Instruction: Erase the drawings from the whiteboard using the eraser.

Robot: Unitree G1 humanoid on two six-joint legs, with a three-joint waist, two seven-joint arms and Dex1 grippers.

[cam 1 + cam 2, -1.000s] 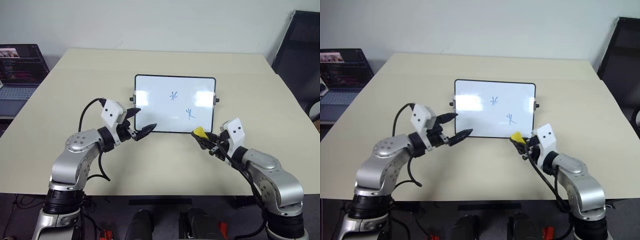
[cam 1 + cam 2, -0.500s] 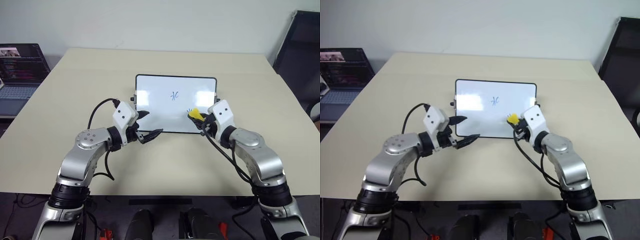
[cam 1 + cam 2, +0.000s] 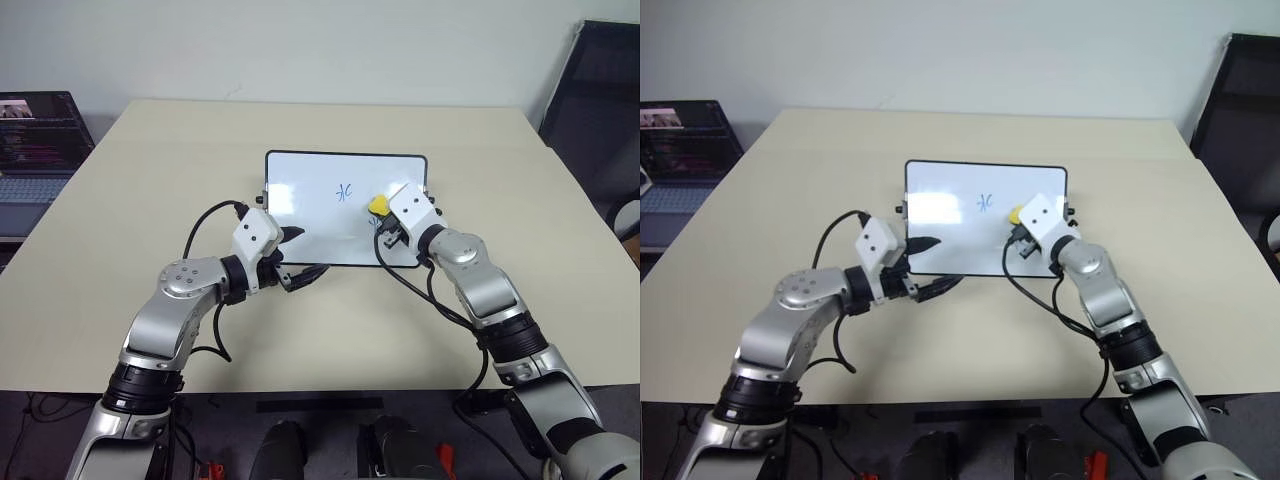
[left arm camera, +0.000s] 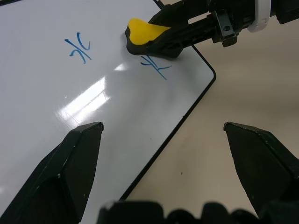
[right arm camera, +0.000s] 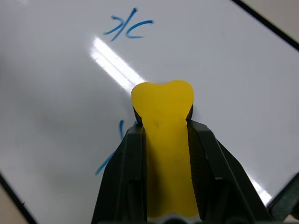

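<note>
Beige table (image 3: 150,180): it carries the whiteboard near its middle; a laptop (image 3: 35,140) shows past its left edge.
Whiteboard (image 3: 310,190): white, glossy, with a thin black frame, propped up between the two arms.
Left gripper (image 3: 298,257): its two black fingers stand wide apart and hold nothing; it sits at the near left corner of the board, one finger over the white surface and one over the table. I cannot tell if a finger touches the board.
Right gripper (image 3: 385,215): its fingers are pressed together on the eraser, one on each long side; it reaches over the right part of the board.
Eraser (image 5: 164,140): yellow block, its front end sticks out past the fingertips and sits on the board, on top of one drawing.
Drawings (image 4: 78,47): two blue marks show; one star-like cross lies free near the middle of the board, the other one (image 4: 156,66) is just beside the eraser and partly covered by it.
</note>
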